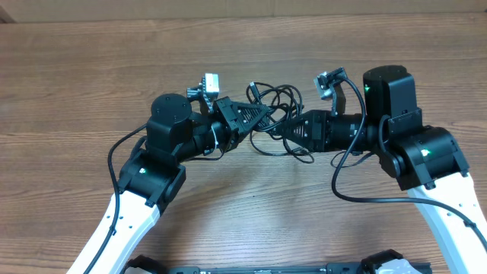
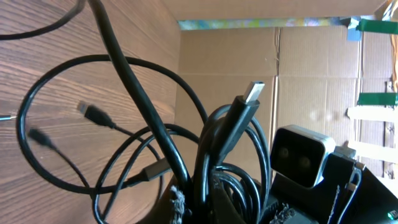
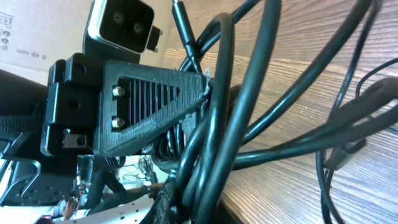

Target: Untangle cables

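The cables are a tangle of thin black cords lifted between my two grippers at the table's middle, with loops hanging toward the far side. My left gripper is shut on a bunch of the cables. In the left wrist view a silver-tipped plug stands up from that bunch. My right gripper faces the left one, almost touching it, and is shut on several strands, as the right wrist view shows. Two small plug ends hang above the wood.
The wooden table lies under both arms. Cardboard walls stand behind it. The right wrist camera sits close to the left jaws, and the left gripper's ribbed finger shows in the left half of the right wrist view.
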